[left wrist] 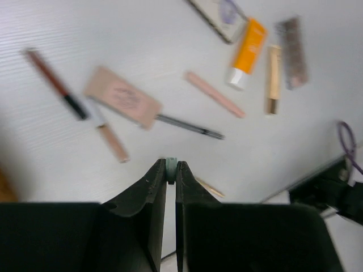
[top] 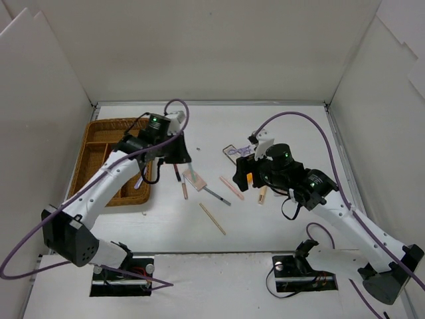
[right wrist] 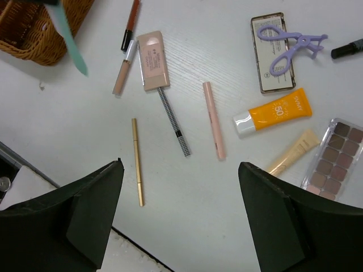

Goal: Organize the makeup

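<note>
My left gripper [left wrist: 171, 165] is shut on a thin teal stick [right wrist: 71, 39], which hangs from it beside the wicker tray [right wrist: 31, 31]. The stick [top: 139, 181] shows pale over the pink compact. My right gripper [right wrist: 180, 164] is open and empty, high above the makeup. Under it lie a gold stick [right wrist: 138, 161], a checked pencil [right wrist: 173, 122], a pink stick [right wrist: 214, 120], a pink compact [right wrist: 153, 59] and an orange tube [right wrist: 275, 112]. The purple curler [right wrist: 289, 45] rests on the black-edged mirror [right wrist: 266, 68]. The brown eyeshadow palette [right wrist: 334, 158] is at the right.
A brown pencil [right wrist: 130, 22] and a beige stick [right wrist: 123, 68] lie left of the compact. A beige tube [right wrist: 294, 152] sits beside the palette, and a black item [right wrist: 347, 49] lies past the curler. The tray [top: 99, 159] stands at the table's left, against the white side wall.
</note>
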`<state>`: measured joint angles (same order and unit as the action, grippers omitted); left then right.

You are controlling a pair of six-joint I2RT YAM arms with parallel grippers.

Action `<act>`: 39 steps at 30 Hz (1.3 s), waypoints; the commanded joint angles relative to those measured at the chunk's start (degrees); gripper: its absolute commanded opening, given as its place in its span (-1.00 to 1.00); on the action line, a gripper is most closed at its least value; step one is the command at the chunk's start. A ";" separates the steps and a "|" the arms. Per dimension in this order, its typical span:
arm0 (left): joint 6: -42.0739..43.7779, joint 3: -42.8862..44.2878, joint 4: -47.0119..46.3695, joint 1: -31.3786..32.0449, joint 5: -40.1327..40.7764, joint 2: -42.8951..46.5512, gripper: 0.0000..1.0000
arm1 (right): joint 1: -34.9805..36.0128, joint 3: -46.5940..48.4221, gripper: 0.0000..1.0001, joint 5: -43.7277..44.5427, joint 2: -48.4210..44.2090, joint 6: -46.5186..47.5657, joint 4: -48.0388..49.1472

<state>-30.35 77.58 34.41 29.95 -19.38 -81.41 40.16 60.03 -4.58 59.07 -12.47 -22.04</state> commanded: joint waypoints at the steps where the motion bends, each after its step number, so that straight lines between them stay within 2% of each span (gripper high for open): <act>1: 11.44 5.11 13.29 -8.30 8.82 2.92 -1.00 | -0.35 -1.49 0.59 3.88 -1.67 0.69 2.53; 3: 15.47 6.35 18.11 -11.57 11.20 1.09 -1.00 | -1.05 -2.02 0.58 3.88 -1.68 0.43 2.36; 8: 19.80 8.37 22.45 -20.35 13.05 -2.88 -1.00 | -0.97 -2.64 0.58 3.88 -1.06 0.17 1.83; 15: 21.47 9.87 23.68 -25.64 17.53 -9.72 -1.00 | -1.40 -3.43 0.58 4.32 -1.32 0.60 1.48; 18: 21.38 10.83 23.94 -25.65 19.11 -13.49 -0.99 | -1.75 -3.69 0.58 4.32 -1.15 0.43 1.56; 19: 21.21 11.62 24.29 -25.65 21.03 -14.47 -0.94 | -1.93 -3.69 0.58 4.40 -1.06 0.43 1.56; 20: 21.03 12.06 24.38 -25.65 21.48 -15.53 -0.67 | -2.10 -3.69 0.58 4.40 -0.97 0.43 1.48; 22: 21.03 12.86 24.56 -25.65 21.40 -17.55 -0.41 | -2.11 -3.69 0.58 4.32 -0.97 0.25 1.39; 23: 20.86 13.03 24.04 -25.65 21.48 -17.99 -0.17 | -2.45 -3.69 0.58 5.79 -1.15 0.17 1.30; 26: 20.77 13.38 23.42 -25.65 21.13 -18.70 0.18 | -3.42 -3.69 0.58 7.12 -1.15 -0.89 0.95; 31: 18.75 14.88 23.68 -25.65 20.79 -17.48 0.39 | -5.70 -1.50 0.50 11.78 0.95 -3.17 -0.63; 34: 16.47 13.39 21.24 -25.03 17.73 -12.56 0.48 | -9.21 0.78 0.33 12.58 4.46 -4.05 -1.60; 39: 13.48 6.54 16.13 -21.61 13.76 -1.49 0.68 | -17.29 4.65 -0.08 9.77 13.94 -7.13 -2.04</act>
<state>-14.00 85.69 53.71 6.13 -2.39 -91.42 26.89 60.99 4.73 68.38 -16.64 -24.82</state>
